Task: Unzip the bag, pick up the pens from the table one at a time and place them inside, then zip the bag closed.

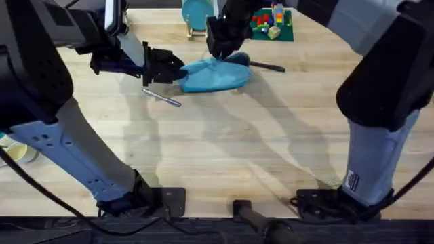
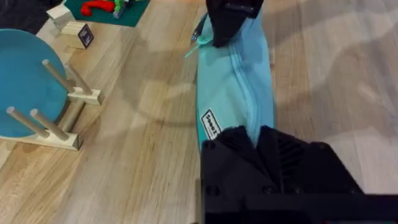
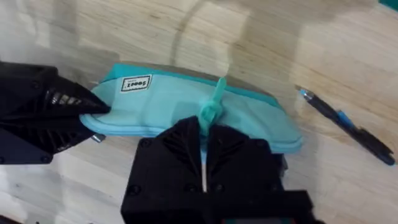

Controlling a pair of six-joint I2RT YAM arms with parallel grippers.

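The turquoise bag (image 1: pixel 215 76) lies on the table (image 1: pixel 224 149) at the far middle, its zipper (image 2: pixel 239 74) running along its length. My left gripper (image 1: pixel 178 72) is shut on the bag's left end (image 2: pixel 249 118). My right gripper (image 1: pixel 224 54) comes down on the bag's middle and is shut on the teal zipper pull (image 3: pixel 211 107). The silver pen (image 1: pixel 161 98) lies just in front of the bag's left end. To the bag's right, near its far end, lies the black pen (image 1: pixel 267 66), seen too in the right wrist view (image 3: pixel 348 124).
A round teal disc on a wooden peg stand (image 1: pixel 196 15) stands behind the bag, close to the left gripper's side (image 2: pixel 28 81). At the back right is a green plate with small toys (image 1: pixel 272 24). A small wooden block (image 2: pixel 78 34) sits beside the stand.
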